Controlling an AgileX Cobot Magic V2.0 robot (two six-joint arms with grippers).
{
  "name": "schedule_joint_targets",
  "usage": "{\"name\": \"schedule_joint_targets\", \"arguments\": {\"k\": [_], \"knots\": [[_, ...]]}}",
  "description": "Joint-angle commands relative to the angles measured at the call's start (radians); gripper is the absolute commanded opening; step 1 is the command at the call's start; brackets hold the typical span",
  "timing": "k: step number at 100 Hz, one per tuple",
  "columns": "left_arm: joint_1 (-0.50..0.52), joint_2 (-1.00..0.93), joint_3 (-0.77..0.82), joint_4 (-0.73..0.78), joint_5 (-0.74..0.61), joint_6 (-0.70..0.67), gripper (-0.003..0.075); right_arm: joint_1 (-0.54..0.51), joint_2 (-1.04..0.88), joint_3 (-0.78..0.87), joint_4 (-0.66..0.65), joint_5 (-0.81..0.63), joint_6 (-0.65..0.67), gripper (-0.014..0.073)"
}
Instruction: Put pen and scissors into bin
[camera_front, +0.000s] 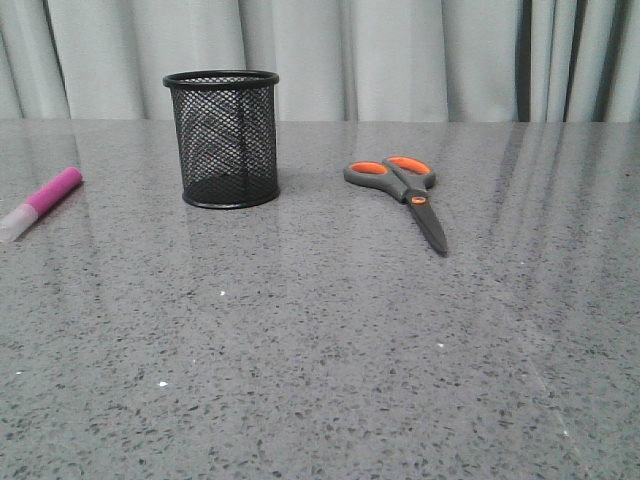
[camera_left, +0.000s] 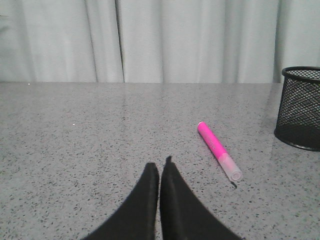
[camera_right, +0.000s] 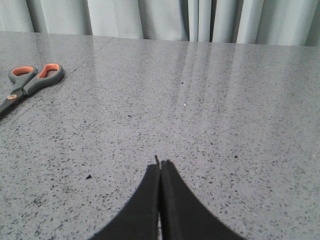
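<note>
The black mesh bin (camera_front: 222, 138) stands upright on the grey table, left of centre. The pink pen (camera_front: 41, 202) lies flat at the far left edge; it also shows in the left wrist view (camera_left: 218, 149), with the bin (camera_left: 301, 109) beyond it. The scissors (camera_front: 400, 189) lie closed, flat, right of the bin, blades pointing toward me; their handles show in the right wrist view (camera_right: 30, 82). My left gripper (camera_left: 159, 167) is shut and empty, above bare table short of the pen. My right gripper (camera_right: 160, 165) is shut and empty, well away from the scissors. Neither gripper shows in the front view.
A grey speckled tabletop (camera_front: 320, 340) fills all views. Pale curtains (camera_front: 400, 55) hang behind the table's far edge.
</note>
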Motion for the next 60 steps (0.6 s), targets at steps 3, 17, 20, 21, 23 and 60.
{"name": "schedule_joint_targets", "arguments": {"k": [3, 17, 20, 21, 23, 60], "knots": [[-0.008, -0.025, 0.023, 0.000, -0.079, -0.007, -0.0022, -0.006, -0.019, 0.017, -0.009, -0.075, -0.006, -0.0074], [-0.008, -0.025, 0.023, 0.000, -0.079, -0.007, -0.0021, -0.006, -0.019, 0.017, -0.009, -0.074, -0.006, -0.0074], [-0.008, -0.025, 0.023, 0.000, -0.079, -0.007, -0.0022, -0.006, -0.019, 0.017, -0.009, -0.074, -0.006, -0.0074], [-0.008, -0.025, 0.023, 0.000, -0.079, -0.007, -0.0022, -0.006, -0.019, 0.017, -0.009, -0.075, -0.006, -0.0074], [-0.008, -0.025, 0.023, 0.000, -0.079, -0.007, -0.0022, -0.006, -0.019, 0.017, -0.009, -0.081, -0.006, -0.0074], [-0.008, -0.025, 0.023, -0.033, -0.081, -0.007, -0.0021, -0.006, -0.019, 0.017, -0.009, -0.135, -0.006, -0.0074]]}}
